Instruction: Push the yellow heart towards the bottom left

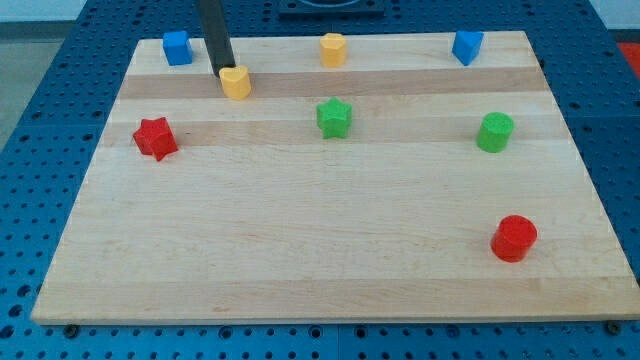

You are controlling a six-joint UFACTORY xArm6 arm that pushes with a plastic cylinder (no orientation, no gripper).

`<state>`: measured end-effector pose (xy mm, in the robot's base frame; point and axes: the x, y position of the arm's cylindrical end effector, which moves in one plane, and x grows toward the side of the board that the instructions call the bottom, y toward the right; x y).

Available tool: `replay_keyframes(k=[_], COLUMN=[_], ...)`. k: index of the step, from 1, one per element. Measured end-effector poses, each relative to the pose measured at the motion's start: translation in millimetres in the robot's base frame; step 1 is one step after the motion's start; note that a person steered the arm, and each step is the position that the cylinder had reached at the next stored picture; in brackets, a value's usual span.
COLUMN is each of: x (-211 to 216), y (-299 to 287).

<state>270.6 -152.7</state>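
Nearest the view's bottom sits a red cylinder [514,238]; farther up, a red star [155,138] and a green star [334,117]. The yellow heart [236,82] lies top left, my tip [224,73] touching its upper-left edge. I have no pincer, only a rod holding nothing.
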Motion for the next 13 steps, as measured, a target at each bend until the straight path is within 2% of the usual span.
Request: replay_keyframes(k=[2, 4, 11, 13], x=[25.0, 28.0, 140.5, 154.7], y=[13.2, 45.5, 46.3, 40.1])
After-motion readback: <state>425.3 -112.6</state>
